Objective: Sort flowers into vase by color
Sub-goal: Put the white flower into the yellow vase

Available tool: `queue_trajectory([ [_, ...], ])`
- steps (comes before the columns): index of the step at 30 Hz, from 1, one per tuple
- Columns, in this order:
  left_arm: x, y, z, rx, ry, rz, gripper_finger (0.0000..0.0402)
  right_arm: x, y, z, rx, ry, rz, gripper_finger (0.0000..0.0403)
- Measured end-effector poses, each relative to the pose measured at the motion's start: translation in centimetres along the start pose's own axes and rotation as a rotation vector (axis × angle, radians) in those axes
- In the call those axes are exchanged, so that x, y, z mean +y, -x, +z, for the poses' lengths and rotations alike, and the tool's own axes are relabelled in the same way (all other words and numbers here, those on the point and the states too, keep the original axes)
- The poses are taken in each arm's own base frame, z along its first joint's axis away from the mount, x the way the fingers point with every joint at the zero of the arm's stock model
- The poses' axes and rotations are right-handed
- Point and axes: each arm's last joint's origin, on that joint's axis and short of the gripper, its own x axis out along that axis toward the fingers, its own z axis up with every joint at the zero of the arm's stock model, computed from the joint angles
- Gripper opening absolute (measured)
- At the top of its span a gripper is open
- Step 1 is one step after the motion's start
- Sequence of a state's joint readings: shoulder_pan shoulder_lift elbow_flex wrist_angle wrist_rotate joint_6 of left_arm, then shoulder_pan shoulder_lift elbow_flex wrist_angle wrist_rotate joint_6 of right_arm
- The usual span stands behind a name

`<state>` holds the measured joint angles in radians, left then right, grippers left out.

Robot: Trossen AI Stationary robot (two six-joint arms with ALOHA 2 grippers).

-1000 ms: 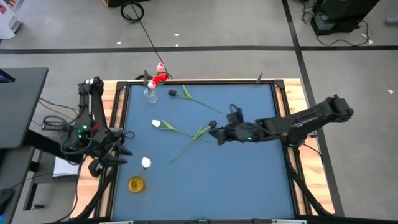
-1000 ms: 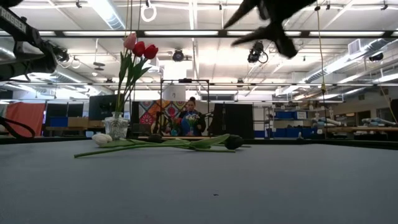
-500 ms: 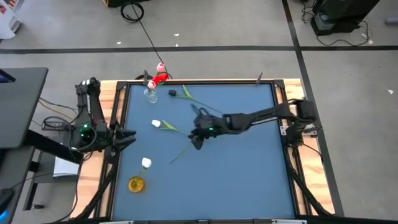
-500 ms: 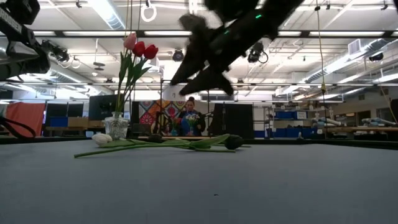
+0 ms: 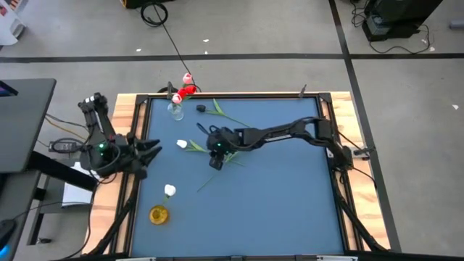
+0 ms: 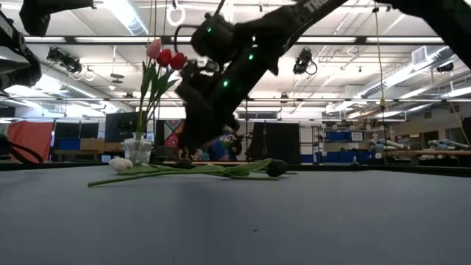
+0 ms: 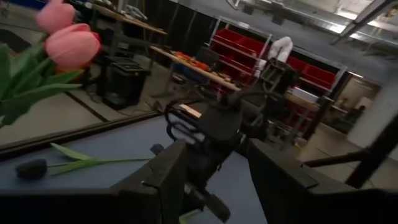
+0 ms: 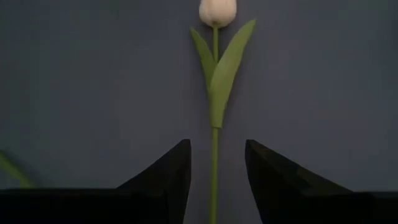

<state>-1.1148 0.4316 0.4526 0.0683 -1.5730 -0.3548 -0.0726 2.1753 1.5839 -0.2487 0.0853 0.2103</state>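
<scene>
A white tulip (image 5: 181,144) lies flat on the blue table, its stem (image 8: 214,174) running between my right gripper's (image 5: 214,159) open fingers without touching them. In the low view that gripper (image 6: 190,143) hangs just above the lying flowers (image 6: 184,169). A dark tulip (image 5: 201,108) and another green stem (image 5: 217,172) also lie on the table. Red and pink tulips (image 5: 187,89) stand in a clear vase (image 5: 175,111) at the far left corner. One white tulip (image 5: 170,191) stands in a yellow vase (image 5: 159,214). My left gripper (image 5: 151,151) waits open at the left edge.
The table's wooden rim (image 5: 138,109) frames the blue mat. In the left wrist view the pink tulips (image 7: 68,43) are close by and the right arm's gripper (image 7: 205,134) shows farther off. The near right part of the mat (image 5: 290,210) is bare. A person (image 6: 225,140) sits beyond the table.
My right arm has stretched out toward the table's left edge, carrying its gripper from right of centre to above the white tulip's stem, and it has come down close to the lying flowers. My left gripper has swung from the near left toward the far edge.
</scene>
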Motion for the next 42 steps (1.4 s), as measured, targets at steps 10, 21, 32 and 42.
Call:
queue_trajectory([
  [10,0.1,-0.4,0.0,-0.02,-0.008,0.043,0.0176,-0.8,-3.4,-2.0,0.103,0.081,0.01,0.0156],
  [21,0.2,-0.7,0.2,-0.032,0.034,0.065,0.0176,-0.9,-3.2,-2.3,0.143,-0.015,-0.003,0.0014],
  [32,-0.8,-0.9,0.3,0.0,0.037,-0.06,0.0176,-0.7,-0.2,-0.8,0.143,-0.208,0.029,0.0007],
  [42,-1.1,-0.9,0.6,0.012,0.102,-0.118,0.0176,0.5,7.3,3.8,-0.127,-0.267,-0.017,0.0005],
])
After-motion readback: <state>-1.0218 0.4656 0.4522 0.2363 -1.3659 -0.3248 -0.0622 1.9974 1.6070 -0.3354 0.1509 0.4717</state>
